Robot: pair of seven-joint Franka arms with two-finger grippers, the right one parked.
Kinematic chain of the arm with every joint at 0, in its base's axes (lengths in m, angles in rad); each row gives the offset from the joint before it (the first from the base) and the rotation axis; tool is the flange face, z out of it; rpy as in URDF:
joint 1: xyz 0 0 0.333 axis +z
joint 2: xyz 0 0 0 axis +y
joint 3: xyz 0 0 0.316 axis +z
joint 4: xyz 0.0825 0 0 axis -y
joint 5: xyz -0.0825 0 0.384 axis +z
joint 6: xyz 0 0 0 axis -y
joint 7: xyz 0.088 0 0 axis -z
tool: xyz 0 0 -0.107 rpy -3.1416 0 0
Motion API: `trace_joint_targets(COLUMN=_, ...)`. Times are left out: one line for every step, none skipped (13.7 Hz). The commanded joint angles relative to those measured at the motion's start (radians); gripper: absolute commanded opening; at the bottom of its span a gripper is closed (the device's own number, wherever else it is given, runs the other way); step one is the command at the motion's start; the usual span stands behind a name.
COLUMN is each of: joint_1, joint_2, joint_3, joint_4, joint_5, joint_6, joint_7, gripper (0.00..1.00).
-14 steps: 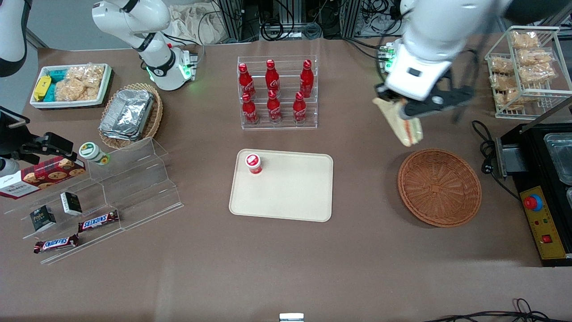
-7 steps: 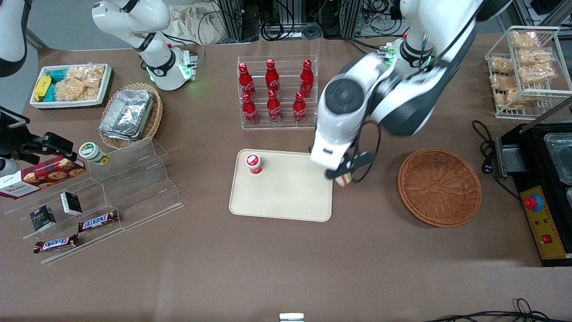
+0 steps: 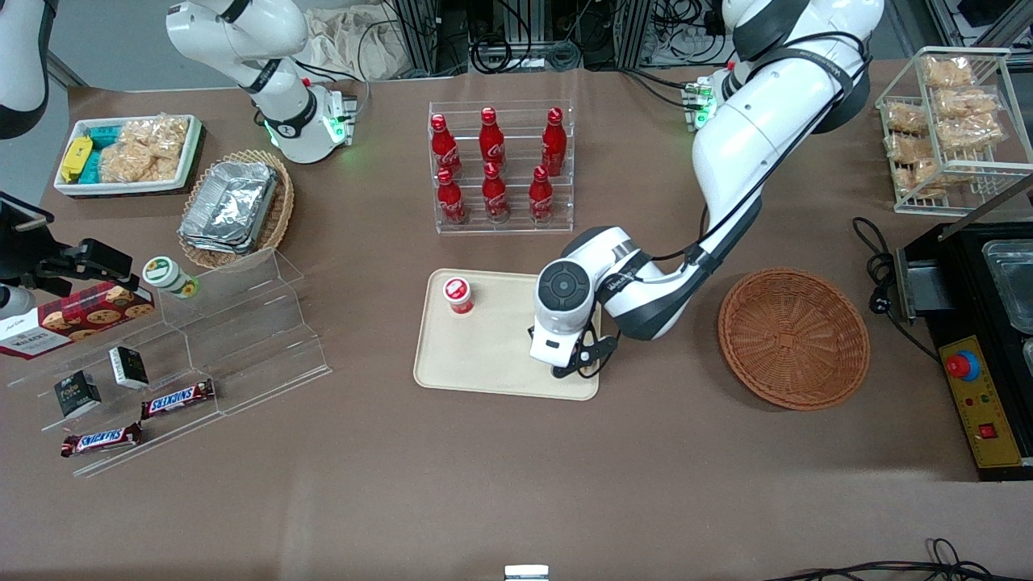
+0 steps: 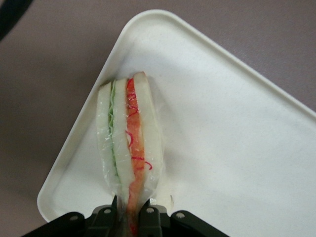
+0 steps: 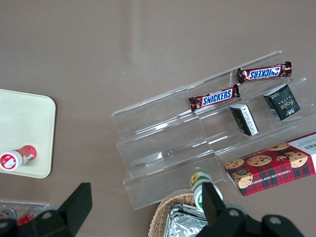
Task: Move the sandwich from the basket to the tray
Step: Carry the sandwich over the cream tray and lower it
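Now | hand (image 4: 129,212) pinching wrapped layered sandwich (image 4: 128,138) | over smooth cream tray (image 4: 237,148) corner

Sandwich (image 4: 129,143): soft pale bread layers, wrapped in thin clear film with a slight sheen. Tray (image 3: 492,363): smooth cream plastic, matt finish. Basket (image 3: 793,338): coarse reddish-brown woven wicker, ribbed texture. Gripper (image 3: 575,371), over the tray corner nearest the front camera: black, matt, probably hard plastic; arm shells are glossy white. Table (image 3: 516,484): matt brown covering, smooth. Bottles (image 3: 494,165): glossy red, in a clear acrylic rack.
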Motion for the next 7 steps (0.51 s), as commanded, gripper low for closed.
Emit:
trace_joint_targets(joint_1=-0.003, joint_2=0.009, joint_3=-0.002, joint_4=0.018, joint_5=0.028, joint_6=-0.006, joint_7=-0.021, gripper=0.99)
trace_joint_targets(joint_1=-0.003, joint_2=-0.003, joint_3=-0.004, joint_4=0.020, joint_5=0.023, joint_6=-0.010, joint_7=-0.023, gripper=1.00)
trace_joint_targets(joint_1=0.009, joint_2=-0.020, joint_3=-0.005, joint_4=0.029, joint_5=0.014, joint_6=-0.027, joint_7=-0.024, gripper=1.00)
trace_joint_targets(joint_1=0.020, joint_2=-0.073, joint_3=-0.007, joint_4=0.030, joint_5=0.011, joint_6=-0.060, joint_7=-0.026, gripper=1.00)
trace_joint_targets(joint_1=0.033, joint_2=-0.124, joint_3=-0.008, joint_4=0.030, joint_5=-0.010, joint_6=-0.114, joint_7=-0.024, gripper=1.00)
trace_joint_targets(joint_1=0.058, joint_2=-0.179, joint_3=-0.010, joint_4=0.030, joint_5=-0.048, joint_6=-0.157, joint_7=-0.024, gripper=1.00)
trace_joint_targets(joint_1=0.070, joint_2=-0.240, joint_3=-0.008, joint_4=0.029, joint_5=-0.069, joint_6=-0.180, joint_7=-0.024, gripper=1.00)
